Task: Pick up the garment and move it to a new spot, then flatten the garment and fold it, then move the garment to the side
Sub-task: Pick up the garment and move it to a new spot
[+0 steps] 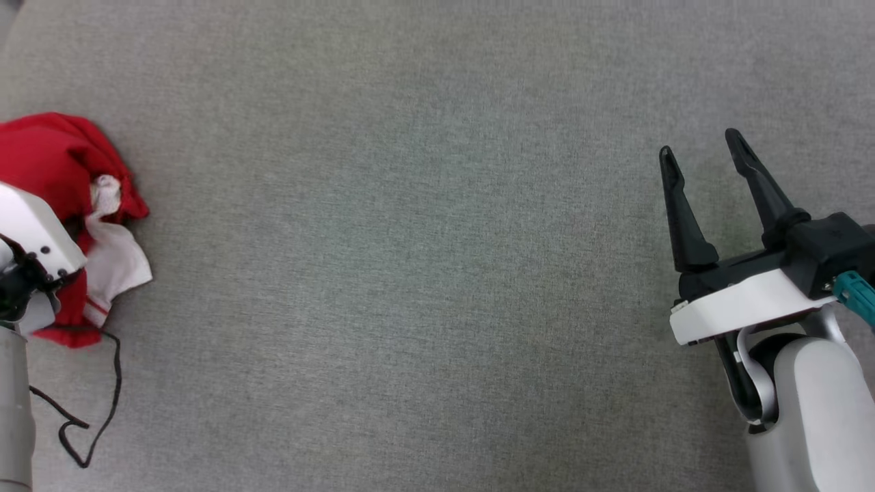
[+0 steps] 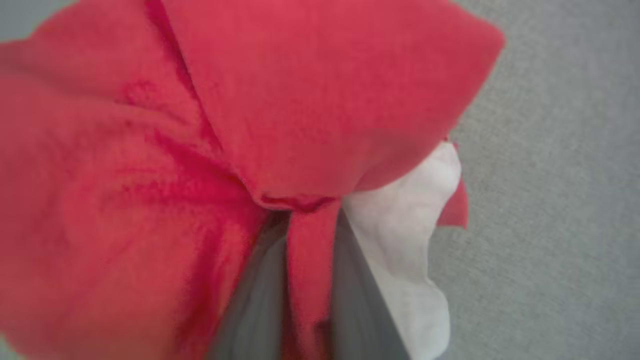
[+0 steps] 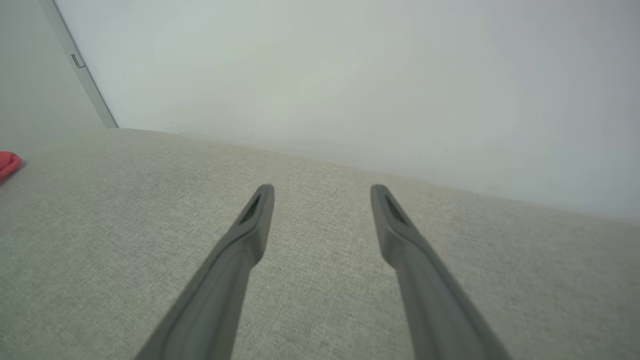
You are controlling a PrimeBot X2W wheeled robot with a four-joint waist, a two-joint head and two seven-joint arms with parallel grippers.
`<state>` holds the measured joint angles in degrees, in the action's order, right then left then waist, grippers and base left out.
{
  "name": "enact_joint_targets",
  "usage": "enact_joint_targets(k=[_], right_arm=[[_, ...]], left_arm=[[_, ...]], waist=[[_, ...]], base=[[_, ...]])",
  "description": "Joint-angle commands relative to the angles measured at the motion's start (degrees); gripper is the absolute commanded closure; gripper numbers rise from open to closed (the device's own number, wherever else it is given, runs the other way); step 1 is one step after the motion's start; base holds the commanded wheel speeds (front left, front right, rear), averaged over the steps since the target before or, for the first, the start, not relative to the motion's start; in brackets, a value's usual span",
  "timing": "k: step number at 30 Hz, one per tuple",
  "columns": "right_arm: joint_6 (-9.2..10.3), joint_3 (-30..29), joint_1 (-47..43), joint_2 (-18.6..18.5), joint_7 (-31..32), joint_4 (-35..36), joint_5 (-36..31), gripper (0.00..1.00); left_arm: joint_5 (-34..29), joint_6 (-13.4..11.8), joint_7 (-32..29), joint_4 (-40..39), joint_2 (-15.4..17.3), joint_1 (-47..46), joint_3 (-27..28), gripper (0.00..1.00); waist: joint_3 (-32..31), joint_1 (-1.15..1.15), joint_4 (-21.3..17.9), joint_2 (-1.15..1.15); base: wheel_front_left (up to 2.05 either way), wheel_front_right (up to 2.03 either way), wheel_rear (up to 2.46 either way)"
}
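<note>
Pinching a red fold of the crumpled jersey T-shirt (image 1: 48, 157) between the nearly closed fingers of my left gripper (image 2: 307, 235), I reckon I am just starting the pick-up at the far left of the grey fabric surface (image 1: 437, 273), with moving, flattening, folding and setting aside all ahead. My right gripper (image 1: 701, 145) is hovering spread and empty, well apart. My left wrist (image 1: 34, 232) is covering the pinch from the head camera, and the frame edge is cutting the shirt off.

Left claw (image 2: 311, 225) clamped, right claw (image 1: 701, 145) spread wide.
</note>
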<state>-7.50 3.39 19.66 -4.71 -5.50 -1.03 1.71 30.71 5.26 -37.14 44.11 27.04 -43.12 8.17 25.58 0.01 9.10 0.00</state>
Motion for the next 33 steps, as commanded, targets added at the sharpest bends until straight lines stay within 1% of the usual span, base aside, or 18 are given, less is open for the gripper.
enact_joint_targets(k=[1, 5, 8, 12, 15, 20, 23, 26, 30, 31, 33], right_arm=[[0.02, -0.23, -0.24, 0.07, -0.22, 0.06, 0.35, 0.00], [0.02, -0.95, -1.33, 0.45, -0.43, -0.26, 0.39, 0.00], [0.02, -1.74, -2.40, 0.74, -0.56, -0.57, 0.57, 0.00], [0.02, -2.88, -4.06, 1.19, -0.45, -0.56, 0.75, 0.00], [0.02, -3.65, -5.82, 1.51, -0.16, -0.20, 0.85, 0.00], [0.02, -4.19, -8.65, 1.78, 0.58, 0.62, 1.08, 0.00], [0.02, -4.44, -10.04, 1.81, 1.27, 1.38, 1.25, 0.00], [0.02, -4.47, -11.13, 1.84, 1.90, 2.34, 1.68, 0.00], [0.02, -4.29, -12.01, 1.85, 2.60, 3.17, 2.71, 0.00], [0.02, -4.29, -12.01, 1.85, 2.60, 3.17, 2.71, 0.00], [0.02, -4.14, -12.35, 1.85, 2.94, 3.57, 2.73, 0.00]], left_arm=[[-0.54, -0.38, 2.74, -0.91, 0.37, -0.12, 0.33, 1.00], [-2.26, -1.62, 11.41, -2.46, 0.70, -1.35, 0.80, 1.00], [-4.17, -2.62, 19.21, -3.79, 0.60, -2.21, 0.54, 1.00], [-8.00, -3.77, 28.24, -5.63, 0.57, -3.53, -1.45, 1.00], [-10.47, -4.43, 33.64, -6.87, -0.25, -4.05, -3.35, 1.00], [-13.40, -5.16, 40.09, -9.75, -3.39, -3.29, -6.79, 1.00], [-13.93, -4.94, 42.25, -11.79, -6.37, -2.35, -9.07, 1.00], [-14.24, -4.31, 43.01, -14.11, -9.70, -1.13, -11.55, 1.00], [-13.05, -3.47, 44.21, -17.41, -14.88, 1.06, -14.49, 1.00], [-13.05, -3.47, 44.21, -17.41, -14.88, 1.06, -14.49, 1.00], [-12.66, -2.68, 44.68, -18.60, -17.70, 2.19, -16.43, 1.00]], waist=[[-1.46, -0.01, 0.48, 0.00], [-4.59, -0.01, 1.08, 0.00], [-7.51, -0.01, 1.37, 0.00], [-11.41, -0.01, 1.36, 0.00], [-13.97, -0.01, 0.82, 0.00], [-17.38, -0.01, -1.36, 0.00], [-18.90, -0.01, -3.38, 0.00], [-19.77, -0.01, -5.46, 0.00], [-20.27, -0.01, -8.82, 0.00], [-20.27, -0.01, -8.82, 0.00], [-20.27, -0.01, -10.33, 0.00]], base=[[0.00, 0.00, 0.00], [0.00, 0.00, 0.00], [0.00, 0.00, 0.00], [0.00, 0.00, 0.00], [0.00, 0.00, 0.00], [0.00, 0.00, 0.00], [0.00, 0.00, 0.00], [0.00, 0.00, 0.00], [0.00, 0.00, 0.00], [0.00, 0.00, 0.00], [0.00, 0.00, 0.00]])
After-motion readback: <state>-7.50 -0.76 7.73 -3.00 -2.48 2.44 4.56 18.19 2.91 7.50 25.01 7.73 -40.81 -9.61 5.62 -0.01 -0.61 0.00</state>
